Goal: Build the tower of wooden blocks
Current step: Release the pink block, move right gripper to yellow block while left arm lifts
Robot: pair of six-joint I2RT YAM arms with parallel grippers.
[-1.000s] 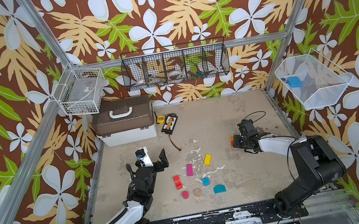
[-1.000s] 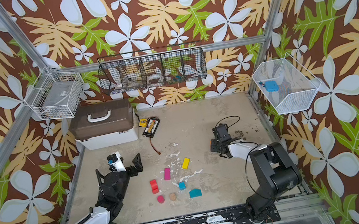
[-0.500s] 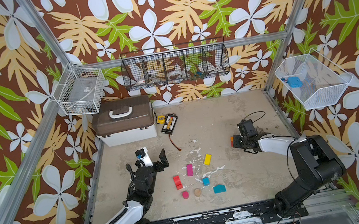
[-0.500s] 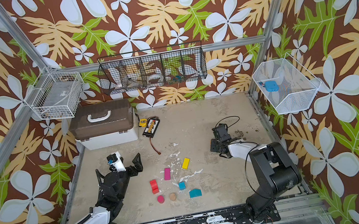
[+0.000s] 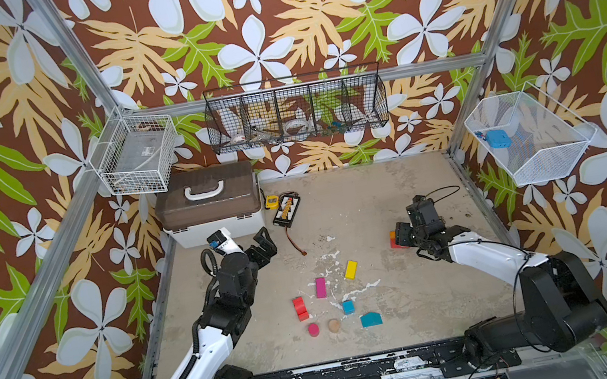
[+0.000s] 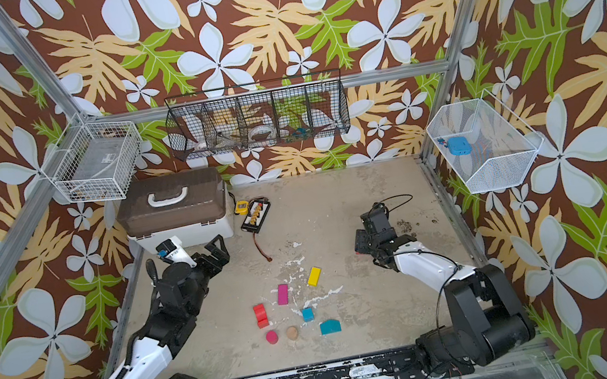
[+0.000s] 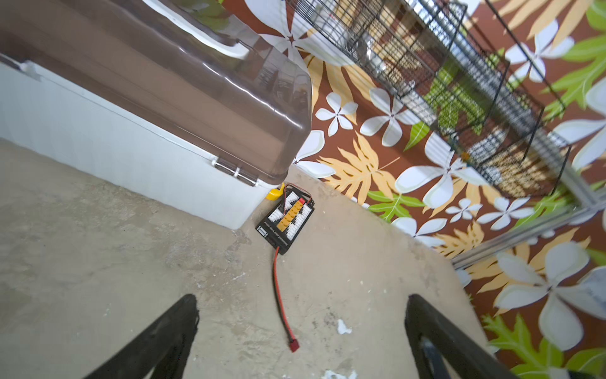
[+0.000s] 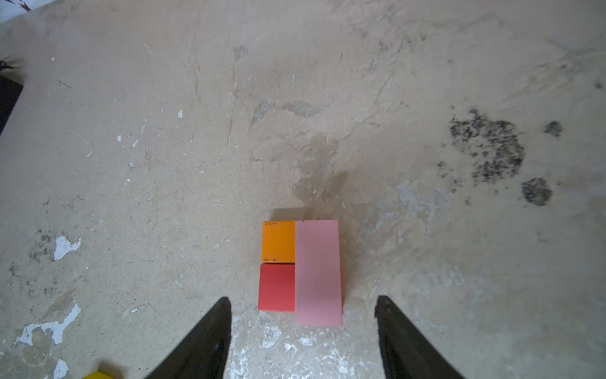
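The tower is a low stack at the right: a pale pink brick lies flat across an orange block and a red block. My right gripper stands open just above it, its fingers on either side of the pink brick and clear of it. In a top view the gripper hides most of the stack. Loose wood blocks lie mid-floor: yellow, magenta, red, blue cube, teal house shape, magenta cylinder, tan cylinder. My left gripper hovers open and empty.
A brown-lidded white box stands at the back left, with a black charger board, its red cable and a yellow tape measure beside it. Wire baskets hang on the walls.
The right gripper's jaws have widened and let go of the pink brick, which now rests on the orange and red blocks. The left arm has risen.
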